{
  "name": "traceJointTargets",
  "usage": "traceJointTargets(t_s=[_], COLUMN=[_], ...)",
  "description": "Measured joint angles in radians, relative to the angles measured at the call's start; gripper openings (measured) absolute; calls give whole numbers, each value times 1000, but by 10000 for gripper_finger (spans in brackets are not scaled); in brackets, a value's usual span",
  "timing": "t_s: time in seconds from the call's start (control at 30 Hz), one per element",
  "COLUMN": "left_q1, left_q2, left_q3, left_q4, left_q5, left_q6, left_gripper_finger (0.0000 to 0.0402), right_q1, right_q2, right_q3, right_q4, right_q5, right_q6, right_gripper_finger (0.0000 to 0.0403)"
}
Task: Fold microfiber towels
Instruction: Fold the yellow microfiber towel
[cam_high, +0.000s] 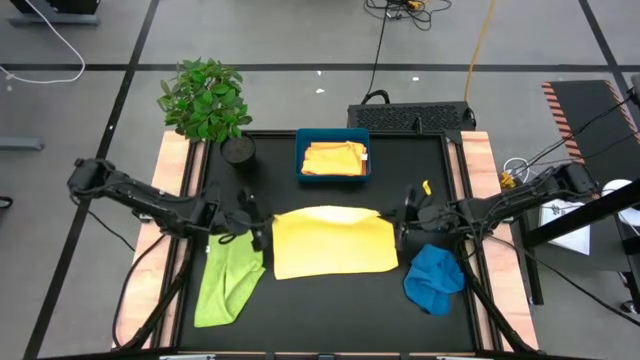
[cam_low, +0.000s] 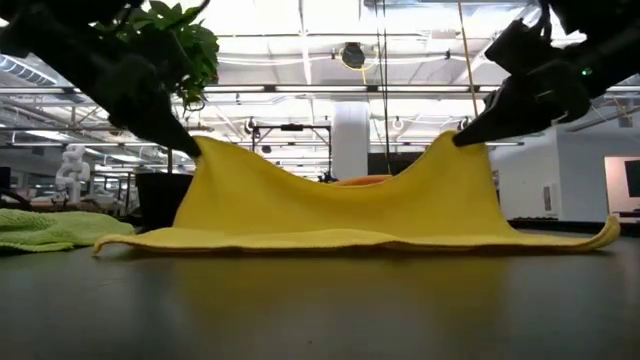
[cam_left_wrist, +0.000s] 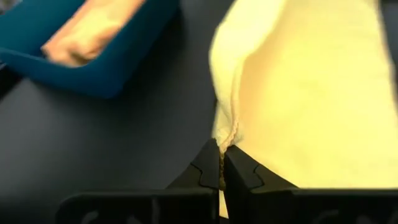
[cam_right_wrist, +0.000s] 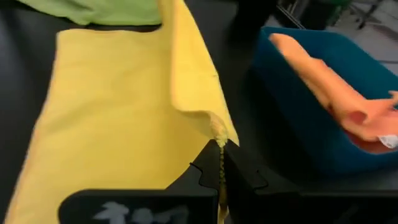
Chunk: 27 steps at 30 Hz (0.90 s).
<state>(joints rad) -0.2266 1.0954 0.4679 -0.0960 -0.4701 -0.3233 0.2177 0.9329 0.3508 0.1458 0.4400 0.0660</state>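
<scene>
Golden-yellow microfiber towel (cam_high: 334, 243), the biggest cloth here, lies across the middle of the black bench (cam_high: 330, 310), its near edge flat on the surface and its two far corners lifted into peaks. Behind it, toward the back of the bench, stands a rigid teal-blue rectangular tray (cam_high: 333, 172) with an orange cloth (cam_high: 334, 158) folded inside. To the left of the big towel a lime-green soft cloth (cam_high: 229, 281) lies stretched out and rumpled, its top corner just beside the left arm. To the right a blue soft cloth (cam_high: 434, 278) sits in a crumpled heap. A leafy green potted plant (cam_high: 206, 102) stands at the back left corner. The left gripper (cam_left_wrist: 221, 163) has its fingers pressed together on the towel's far left corner, pinching the hem and holding it up off the bench. The right gripper (cam_right_wrist: 221, 157) does the same at the far right corner, fingers clamped on the raised hem.
</scene>
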Motion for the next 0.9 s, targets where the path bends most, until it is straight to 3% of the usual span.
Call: traceJointTargets(t_s=[0.33,0.57,0.9], left_q1=[-185,-266,-278], left_q2=[0,41,254], left_q3=[0,0,0], left_q4=[0,1,142], left_q5=[2,56,185], left_q6=[-26,-50,-104], left_gripper_finger=[3,3,6], right_q1=[103,186,229], right_q2=[0,0,0], right_q3=[0,0,0], right_q4=[-6,-100,-161], right_q5=[-180,-183,-182], right_q6=[79,164,244], right_gripper_finger=[0,0,0])
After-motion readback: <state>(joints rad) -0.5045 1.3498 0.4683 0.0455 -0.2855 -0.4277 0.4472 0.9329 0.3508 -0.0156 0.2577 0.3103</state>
